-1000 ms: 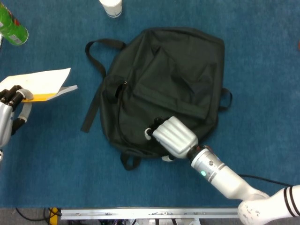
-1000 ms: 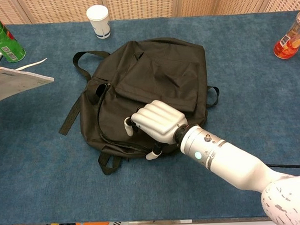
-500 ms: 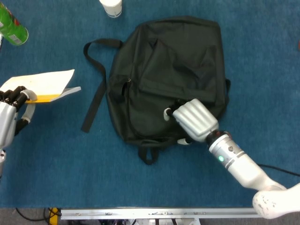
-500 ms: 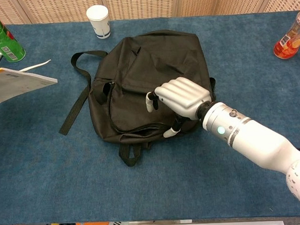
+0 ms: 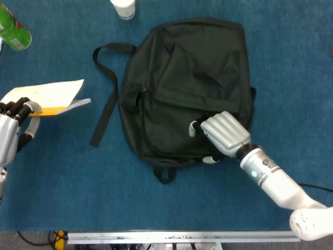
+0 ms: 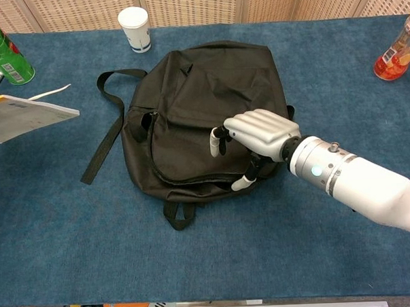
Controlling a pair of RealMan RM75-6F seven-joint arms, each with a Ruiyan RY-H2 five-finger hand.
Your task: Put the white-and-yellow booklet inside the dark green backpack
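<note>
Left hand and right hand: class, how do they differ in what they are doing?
The left hand holds the white-and-yellow booklet off to the side; the right hand is working along the zip of the dark green backpack. The left hand sits at the picture's edge, the right mid-table. Both are pale, multi-fingered.

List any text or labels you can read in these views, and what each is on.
None can be read.
Green bottle: printed white label, too small.
Paper cup: blue marks, blurred.
Orange bottle: label blurred.
Booklet: faint print, too small.
Backpack: no visible text.
</note>
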